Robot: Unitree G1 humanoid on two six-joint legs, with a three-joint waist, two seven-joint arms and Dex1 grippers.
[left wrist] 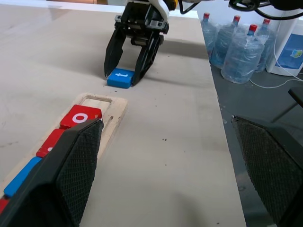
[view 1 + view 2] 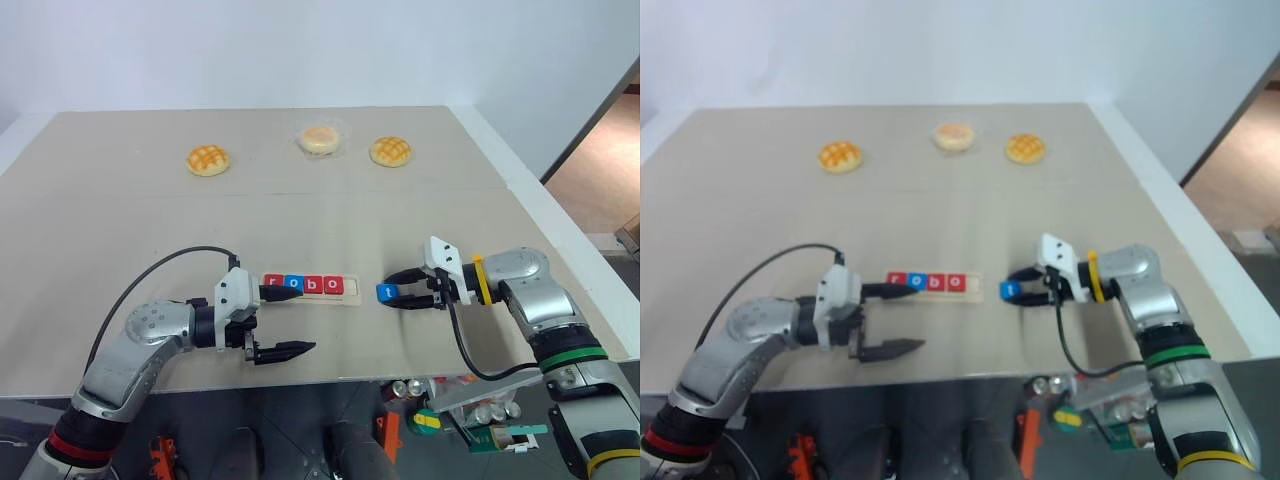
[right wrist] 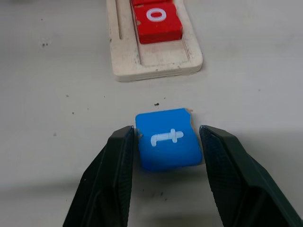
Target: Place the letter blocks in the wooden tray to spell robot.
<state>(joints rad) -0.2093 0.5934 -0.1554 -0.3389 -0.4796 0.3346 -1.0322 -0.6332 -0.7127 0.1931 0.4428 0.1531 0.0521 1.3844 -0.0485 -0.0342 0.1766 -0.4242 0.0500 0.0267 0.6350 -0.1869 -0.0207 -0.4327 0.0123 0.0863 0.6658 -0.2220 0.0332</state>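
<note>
The wooden tray (image 2: 351,290) lies near the table's front edge. It holds a row of letter blocks: a red one (image 2: 272,283), a blue one (image 2: 292,284) and two more red, the last a red o (image 3: 156,19). The tray's right end slot is bare. Just right of the tray the blue t block (image 3: 166,138) rests on the table. My right gripper (image 2: 385,292) is shut on it, one finger against each side. My left gripper (image 2: 305,320) is open beside the tray's left end, its upper finger (image 2: 280,292) over the tray's front edge.
Three round buns sit along the far side of the table (image 2: 208,160), (image 2: 322,139), (image 2: 390,151), the middle one in a clear wrapper. The table's right edge runs close to my right arm. Water bottles (image 1: 236,52) stand on the floor beyond it.
</note>
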